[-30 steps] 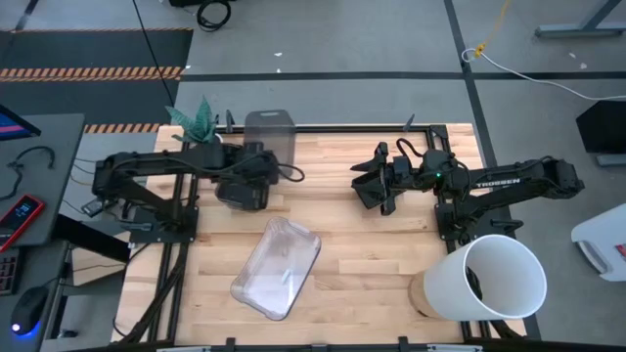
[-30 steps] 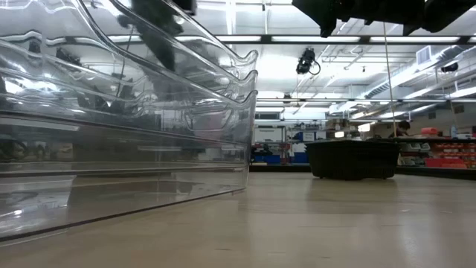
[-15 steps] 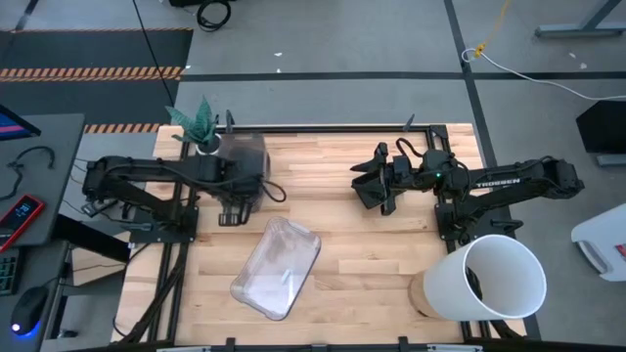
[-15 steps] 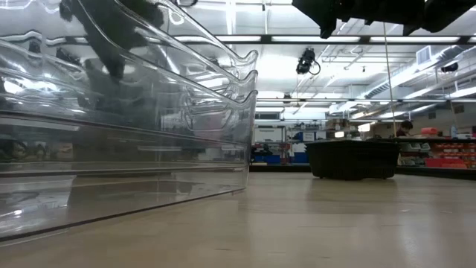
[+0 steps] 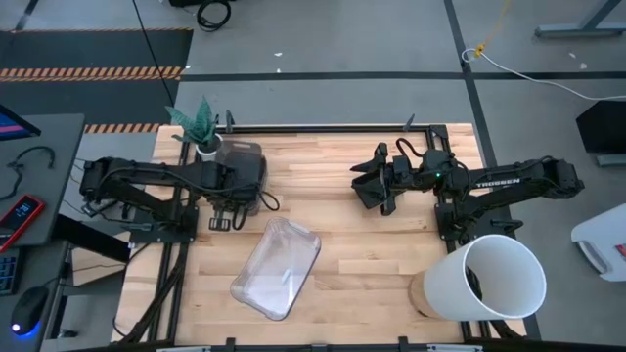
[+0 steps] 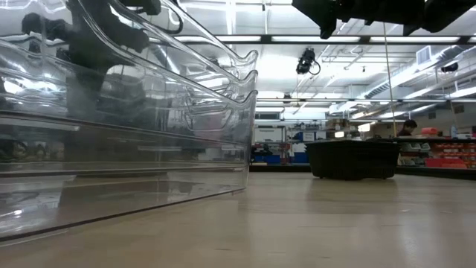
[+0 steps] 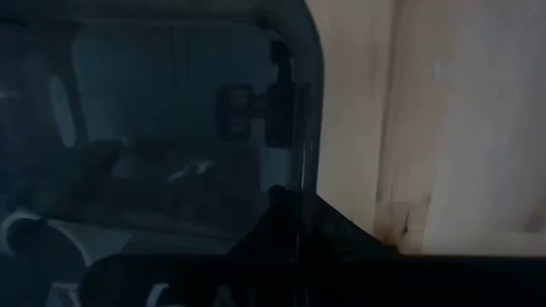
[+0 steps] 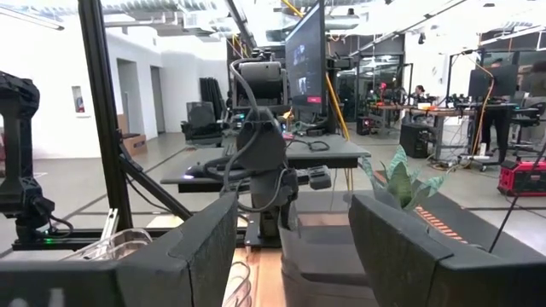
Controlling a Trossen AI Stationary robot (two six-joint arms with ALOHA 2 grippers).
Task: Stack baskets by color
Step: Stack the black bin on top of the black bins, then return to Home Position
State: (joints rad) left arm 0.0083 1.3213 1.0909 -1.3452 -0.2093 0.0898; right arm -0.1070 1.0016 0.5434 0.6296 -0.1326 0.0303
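My left gripper [image 5: 238,188] points down at the table's far left, shut on a smoky grey basket [image 5: 242,161] that hangs below it, open side up; the right wrist view shows that basket [image 8: 324,256] under the arm. Clear baskets [image 5: 277,266], nested in one another, rest on their bottoms near the table's middle front. A black basket [image 6: 353,158] stands farther back in the low view. My right gripper [image 5: 370,183] hovers open and roughly level over the table's far right, holding nothing. My left gripper pinches the grey basket's rim [image 7: 295,183] on one side wall, one finger inside the basket and one outside. The fingers come from above, pointing down. The basket hangs about level below them; whether its bottom touches the table I cannot tell.
A small potted plant [image 5: 201,122] stands at the far left corner, right beside the grey basket. A big white bucket [image 5: 494,279] lies at the near right corner. Bare wood lies between the clear baskets and the bucket.
My left gripper has moved down and toward the table's left and near edges, tipping from slanted to pointing almost straight down. The grey basket, which stood tilted up over the far edge, has swung down with it and now hangs level by the plant.
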